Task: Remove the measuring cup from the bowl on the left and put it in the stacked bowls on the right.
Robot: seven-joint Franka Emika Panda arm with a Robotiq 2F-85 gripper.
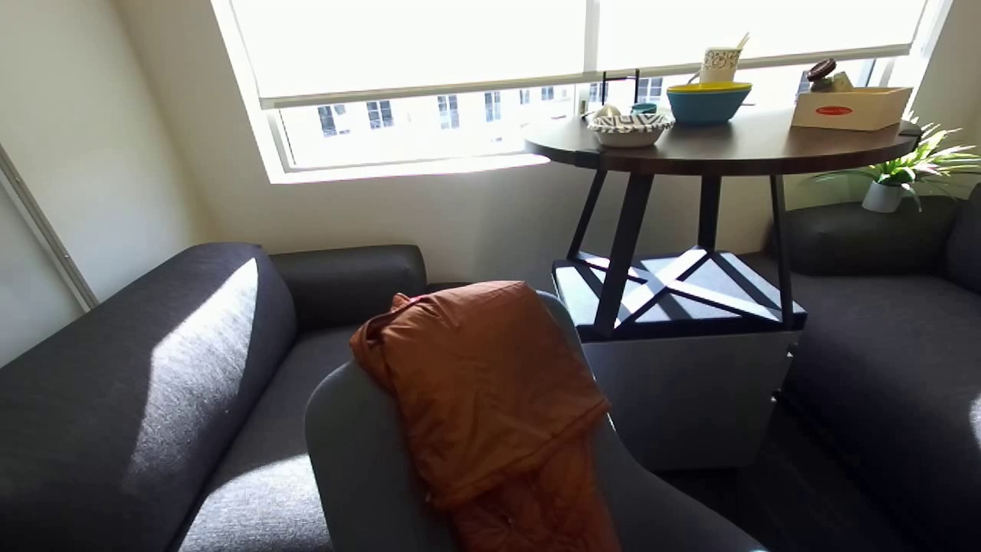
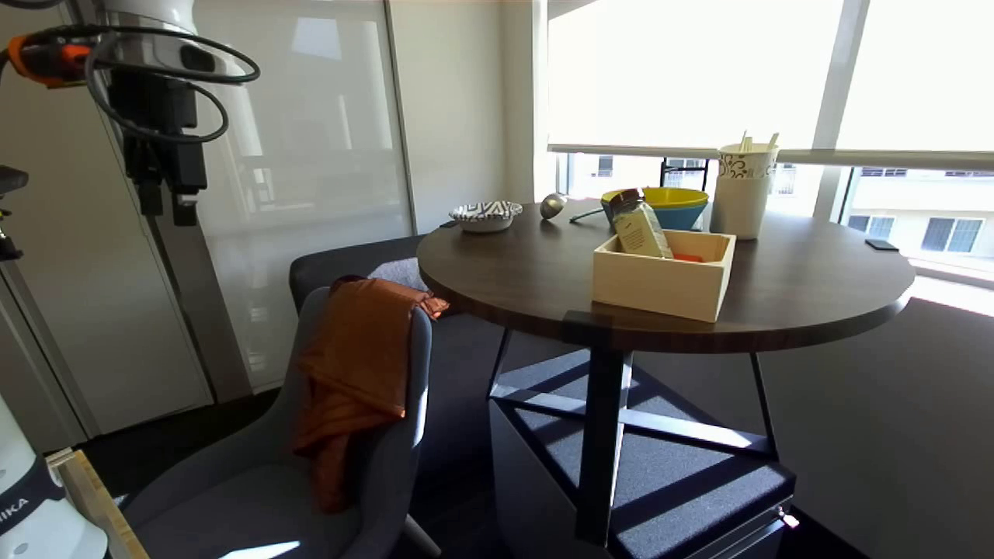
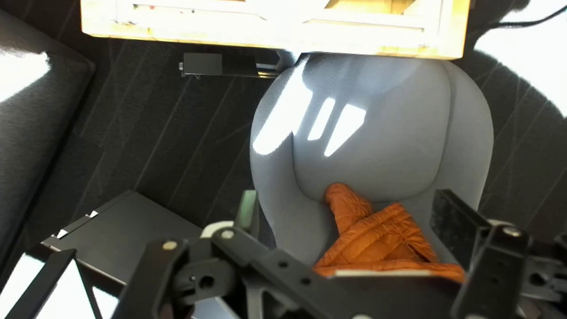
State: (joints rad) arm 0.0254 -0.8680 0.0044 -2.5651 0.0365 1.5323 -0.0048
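Measuring cup is a name I can't pin to one piece for certain: a silvery vessel point(image 2: 553, 206) and a small teal cup point(image 1: 644, 109) both show near the zigzag bowl point(image 2: 485, 225), whose inside I can't see into.

Biggest around me is the dark grey sofa point(image 1: 184, 368), woven and sunlit, cut off at nine o'clock in an exterior view. Then comes the round table point(image 2: 792, 272), a dark wood-grain top on black legs. In the wrist view a wooden frame point(image 3: 177, 33) at twelve o'clock, bleached by glare, covers the front of the grey upholstered armchair point(image 3: 376, 133). The arm point(image 2: 155, 12), cut off at the top edge, hangs at ten o'clock in an exterior view, pointing down, well apart from the table. Its gripper point(image 2: 168, 210) is released, fingers spread wide. Over the armchair's back drapes a rust-orange quilted jacket point(image 1: 483, 376).

On the tabletop, as an exterior view has it, a pale wooden box point(image 2: 652, 287) stands at six o'clock. The stacked bowls point(image 1: 707, 106), smooth yellow nested in blue, are at twelve, partly screened by a leaning, dark-lidded jar point(image 2: 642, 229). At one o'clock a scroll-printed tumbler point(image 2: 743, 210) hides all but the tips of some pale sticks point(image 2: 773, 141). The zigzag bowl is at ten. The silvery vessel sits at eleven, metallic-looking, its mouth hard to make out. The teal cup is half hidden behind the zigzag bowl's rim in an exterior view.
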